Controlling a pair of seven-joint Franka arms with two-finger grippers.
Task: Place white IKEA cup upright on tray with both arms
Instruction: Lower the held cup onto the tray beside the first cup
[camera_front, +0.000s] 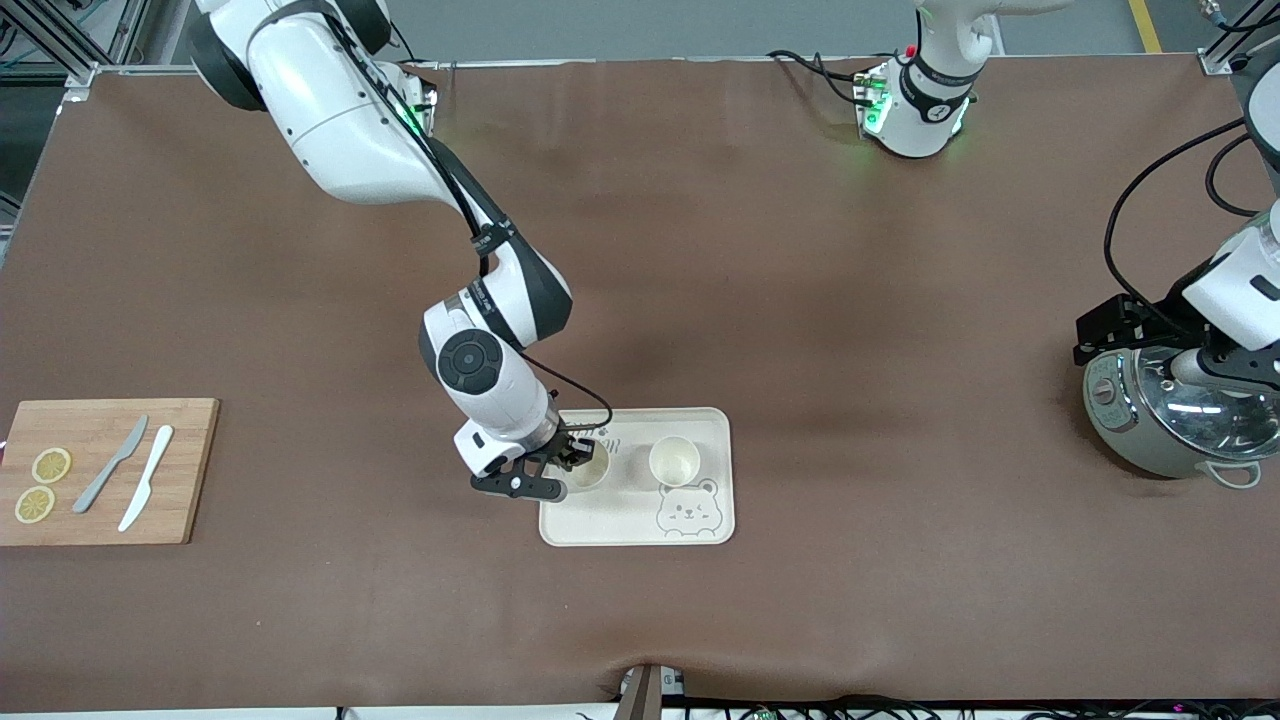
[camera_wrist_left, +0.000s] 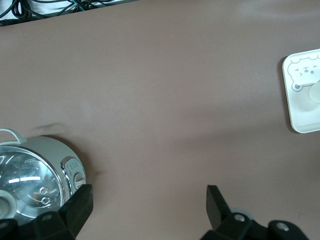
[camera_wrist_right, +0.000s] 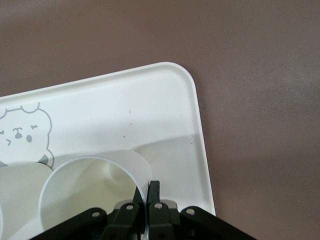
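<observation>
Fingers of my right gripper pinched the rim of the cup, upright on the tray; my left gripper waited spread beside the cooker, well apart from the tray.

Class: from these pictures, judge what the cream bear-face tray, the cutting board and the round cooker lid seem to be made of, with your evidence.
Cream rectangular tray: probably matt plastic or melamine, given its smooth moulded rim and printed bear.
Rectangular cutting board: wood or bamboo, tan with visible grain.
Round cooker lid: clear glass with a metal rim, since it is see-through and mirrors light.
</observation>
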